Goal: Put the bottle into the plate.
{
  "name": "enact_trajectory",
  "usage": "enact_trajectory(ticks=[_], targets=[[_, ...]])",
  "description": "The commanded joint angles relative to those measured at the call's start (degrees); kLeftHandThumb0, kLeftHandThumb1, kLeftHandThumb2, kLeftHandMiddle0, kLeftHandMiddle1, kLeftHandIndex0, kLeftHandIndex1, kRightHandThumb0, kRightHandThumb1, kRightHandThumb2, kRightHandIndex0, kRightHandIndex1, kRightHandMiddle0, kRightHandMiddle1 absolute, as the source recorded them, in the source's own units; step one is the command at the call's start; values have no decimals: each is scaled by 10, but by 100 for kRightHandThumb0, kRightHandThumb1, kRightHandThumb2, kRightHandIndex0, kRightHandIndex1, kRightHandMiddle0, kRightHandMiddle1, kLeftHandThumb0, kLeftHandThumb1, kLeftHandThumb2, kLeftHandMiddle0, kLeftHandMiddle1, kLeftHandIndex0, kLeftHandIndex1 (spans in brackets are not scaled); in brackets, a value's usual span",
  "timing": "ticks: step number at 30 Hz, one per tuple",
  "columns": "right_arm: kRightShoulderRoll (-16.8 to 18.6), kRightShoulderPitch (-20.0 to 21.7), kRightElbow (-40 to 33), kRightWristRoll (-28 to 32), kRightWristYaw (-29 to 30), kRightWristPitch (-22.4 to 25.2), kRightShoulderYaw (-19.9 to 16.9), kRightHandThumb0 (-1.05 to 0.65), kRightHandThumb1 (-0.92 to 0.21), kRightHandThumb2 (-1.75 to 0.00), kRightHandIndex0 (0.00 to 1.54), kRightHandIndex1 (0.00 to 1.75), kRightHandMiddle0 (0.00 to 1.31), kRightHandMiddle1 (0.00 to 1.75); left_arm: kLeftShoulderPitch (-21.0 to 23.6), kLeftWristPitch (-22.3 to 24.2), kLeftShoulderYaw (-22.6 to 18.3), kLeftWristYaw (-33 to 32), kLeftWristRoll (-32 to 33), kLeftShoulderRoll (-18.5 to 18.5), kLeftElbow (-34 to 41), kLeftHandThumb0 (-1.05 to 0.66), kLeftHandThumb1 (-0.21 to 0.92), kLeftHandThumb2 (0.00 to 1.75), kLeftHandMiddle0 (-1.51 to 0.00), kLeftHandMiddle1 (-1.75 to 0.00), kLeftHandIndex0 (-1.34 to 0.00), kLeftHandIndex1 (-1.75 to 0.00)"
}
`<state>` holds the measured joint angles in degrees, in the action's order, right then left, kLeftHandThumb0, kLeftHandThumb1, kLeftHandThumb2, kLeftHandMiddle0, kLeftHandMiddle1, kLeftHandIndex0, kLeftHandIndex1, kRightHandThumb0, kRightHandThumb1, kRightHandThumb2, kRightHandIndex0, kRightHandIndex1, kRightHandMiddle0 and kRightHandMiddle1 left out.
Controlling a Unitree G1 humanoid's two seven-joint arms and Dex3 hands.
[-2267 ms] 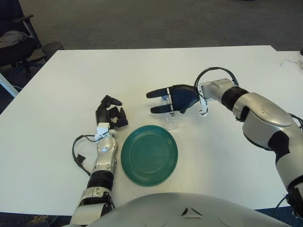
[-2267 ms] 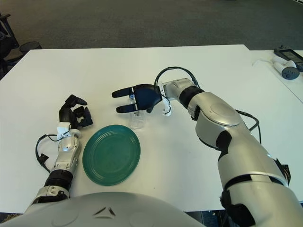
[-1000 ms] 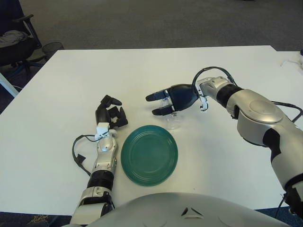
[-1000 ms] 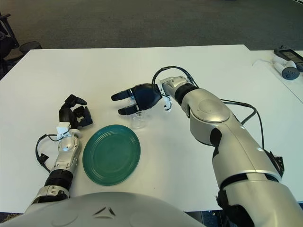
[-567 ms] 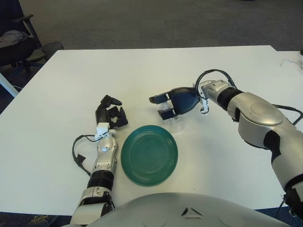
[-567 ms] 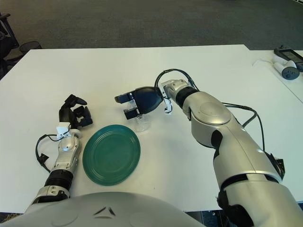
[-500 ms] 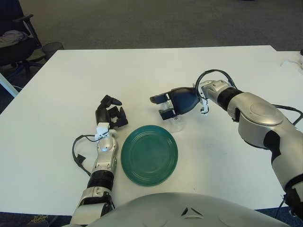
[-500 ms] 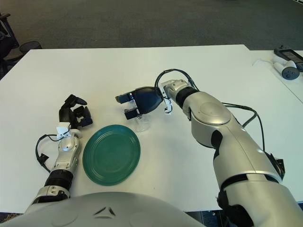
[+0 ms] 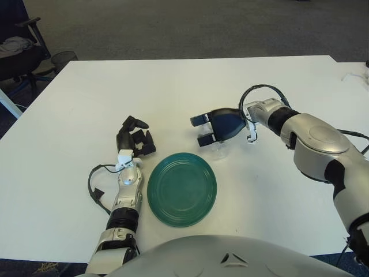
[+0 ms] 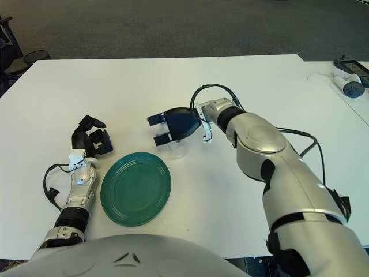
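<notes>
- Right hand (image 9: 214, 128) at frame centre, fingers curled over the clear bottle (image 9: 218, 150); a firm grasp cannot be told.
- Bottle on the bench (image 9: 86, 104), just above-right of the green plate (image 9: 181, 189).
- Left hand (image 9: 135, 140) at left of plate, fingers curled, holding nothing.

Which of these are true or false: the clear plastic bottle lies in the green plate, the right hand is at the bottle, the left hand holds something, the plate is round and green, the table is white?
1. The clear plastic bottle lies in the round green plate. False: it stands on the white table, just beyond the plate's far rim.
2. The right hand is at the bottle. True.
3. The left hand holds something. False: its curled fingers hold nothing, left of the plate.
4. The plate is round and green. True.
5. The table is white. True.
</notes>
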<state>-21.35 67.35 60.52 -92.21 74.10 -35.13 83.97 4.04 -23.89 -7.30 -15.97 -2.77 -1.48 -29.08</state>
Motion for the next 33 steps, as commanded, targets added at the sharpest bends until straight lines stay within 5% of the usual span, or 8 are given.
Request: enact_trajectory(ticks=[1, 13, 27, 31, 33], targets=[[-25, 13, -32, 30, -43, -39, -25, -40, -48, -104, 9, 100, 0, 135, -37, 30, 9, -1, -3, -18, -29, -54, 14, 153, -127, -175, -75, -175], [-42, 1, -59, 54, -110, -76, -65, -38, -49, -105, 9, 108, 0, 157, -36, 25, 11, -3, -8, -18, -30, -54, 14, 154, -127, -175, -76, -175], [-57, -5, -83, 63, -155, -107, -86, -35, -46, -109, 9, 116, 0, 156, -44, 26, 9, 2, -2, -21, -19, -55, 13, 155, -129, -175, -76, -175], [-56, -4, -82, 67, -190, -120, -90, -36, -48, -107, 9, 101, 0, 121, -47, 28, 10, -2, -6, -22, -15, -55, 13, 155, -128, -175, -76, -175], [-56, -4, -82, 70, -204, -125, -93, -38, -50, -104, 7, 79, 0, 97, -48, 30, 11, -4, -8, -22, -13, -55, 13, 155, -129, -175, -76, -175]])
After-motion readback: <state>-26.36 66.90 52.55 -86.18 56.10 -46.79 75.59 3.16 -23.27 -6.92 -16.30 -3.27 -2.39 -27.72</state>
